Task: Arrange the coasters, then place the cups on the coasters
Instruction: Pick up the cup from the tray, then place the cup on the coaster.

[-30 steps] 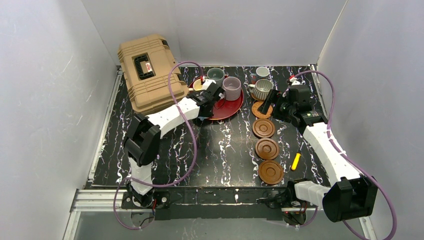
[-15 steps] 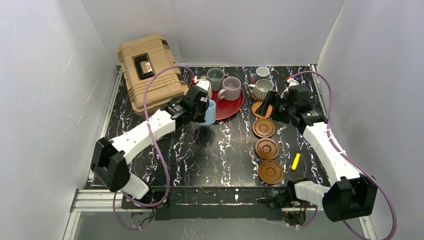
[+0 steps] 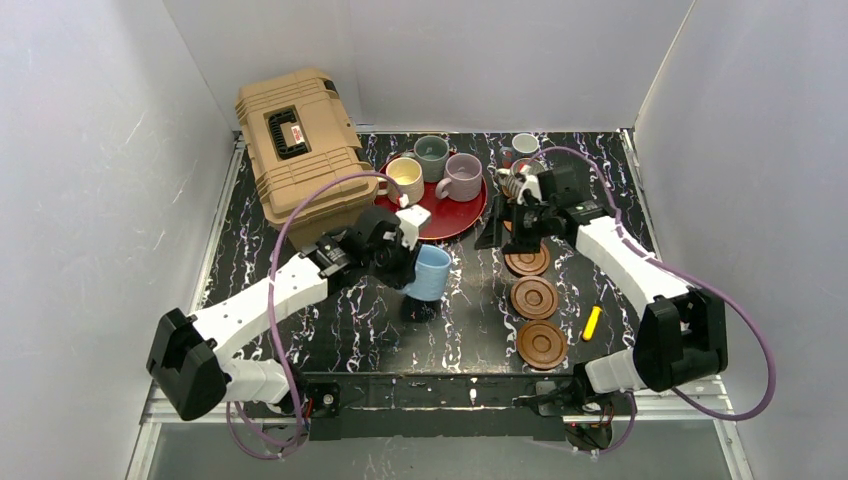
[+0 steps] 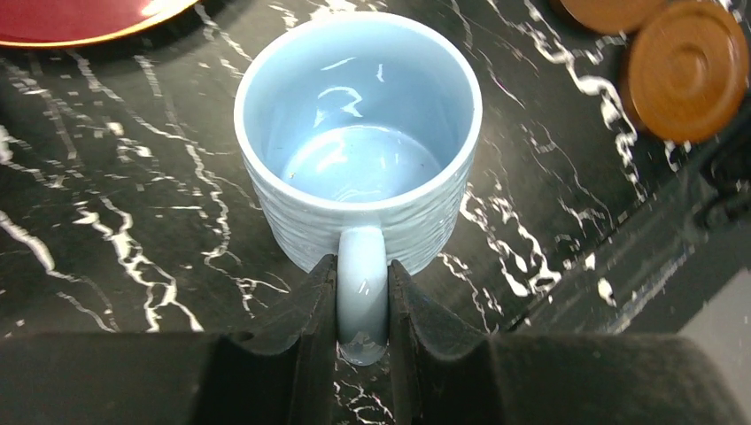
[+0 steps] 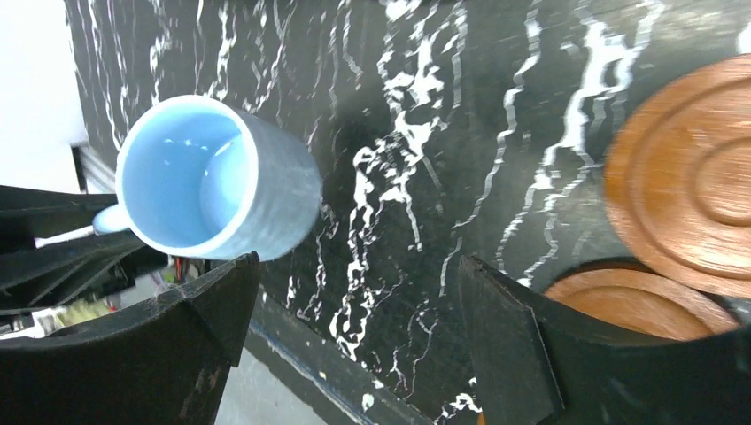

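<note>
Top external view, near to far:

1. Three dark brown coasters sit in a line on the right half of the table (image 3: 470, 330): nearest brown coaster (image 3: 541, 343), middle brown coaster (image 3: 533, 297), far brown coaster (image 3: 527, 262). Their tops are uncovered.
2. A yellow stick (image 3: 591, 322) lies just right of that line, apart from it.
3. The left gripper (image 3: 405, 262) is clamped on the handle of the light blue mug (image 3: 430, 272). The left wrist view shows both fingers (image 4: 310, 310) pinching the handle. The mug is mouth-up over bare marble, left of the coaster line and on the near side of the red tray (image 3: 450, 218). It looks lifted off the surface, with its shadow below it.
4. The right gripper (image 3: 510, 225) has its jaws spread wide with nothing between them. It hovers at the far end of the coaster line. The right wrist view looks down on two brown coasters and the blue mug.
5. The red tray holds three mugs: cream-yellow mug (image 3: 405, 180) on the left, lilac mug (image 3: 462, 177) on the right, and grey-green mug (image 3: 432, 152) at the far rim.
6. The ribbed grey mug (image 3: 513, 183) is off the tray to the right, mostly hidden by the right arm. The small white mug (image 3: 524, 145) stands beyond it, near the back wall.
7. A tan case (image 3: 295, 140) sits in the far-left corner, lid shut.
</note>
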Robot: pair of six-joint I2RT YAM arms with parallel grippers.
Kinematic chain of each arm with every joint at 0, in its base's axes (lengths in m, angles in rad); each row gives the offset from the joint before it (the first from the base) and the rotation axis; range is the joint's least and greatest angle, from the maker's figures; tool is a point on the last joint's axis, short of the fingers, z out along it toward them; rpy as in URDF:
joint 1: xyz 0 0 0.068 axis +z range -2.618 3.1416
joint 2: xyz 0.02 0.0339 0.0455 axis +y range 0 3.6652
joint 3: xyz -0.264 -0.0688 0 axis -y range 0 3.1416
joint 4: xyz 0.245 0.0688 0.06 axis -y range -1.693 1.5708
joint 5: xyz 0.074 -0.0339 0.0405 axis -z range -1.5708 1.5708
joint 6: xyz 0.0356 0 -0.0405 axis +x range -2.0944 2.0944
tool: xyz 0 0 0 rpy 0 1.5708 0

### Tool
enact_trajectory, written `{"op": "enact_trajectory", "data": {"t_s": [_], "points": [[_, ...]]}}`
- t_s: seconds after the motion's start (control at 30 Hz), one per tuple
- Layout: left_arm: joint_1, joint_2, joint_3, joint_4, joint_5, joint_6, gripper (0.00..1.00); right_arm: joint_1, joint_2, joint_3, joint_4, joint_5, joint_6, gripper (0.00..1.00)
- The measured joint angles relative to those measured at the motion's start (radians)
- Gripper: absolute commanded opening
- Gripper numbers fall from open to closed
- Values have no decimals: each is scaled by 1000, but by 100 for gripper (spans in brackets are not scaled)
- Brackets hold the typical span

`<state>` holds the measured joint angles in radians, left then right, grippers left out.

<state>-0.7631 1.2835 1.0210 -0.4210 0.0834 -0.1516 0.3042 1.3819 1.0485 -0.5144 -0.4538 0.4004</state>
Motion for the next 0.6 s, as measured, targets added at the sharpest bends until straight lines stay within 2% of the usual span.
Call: {"op": "enact_trajectory", "data": {"t_s": [0.2,0.6], "points": [[-99,-40,-81,43,46,63,0,153,34,-12,24,-21,28,85],[-250,-70,-179,93,-22,181,0,245,93,-122,45,-27,70,68]]}}
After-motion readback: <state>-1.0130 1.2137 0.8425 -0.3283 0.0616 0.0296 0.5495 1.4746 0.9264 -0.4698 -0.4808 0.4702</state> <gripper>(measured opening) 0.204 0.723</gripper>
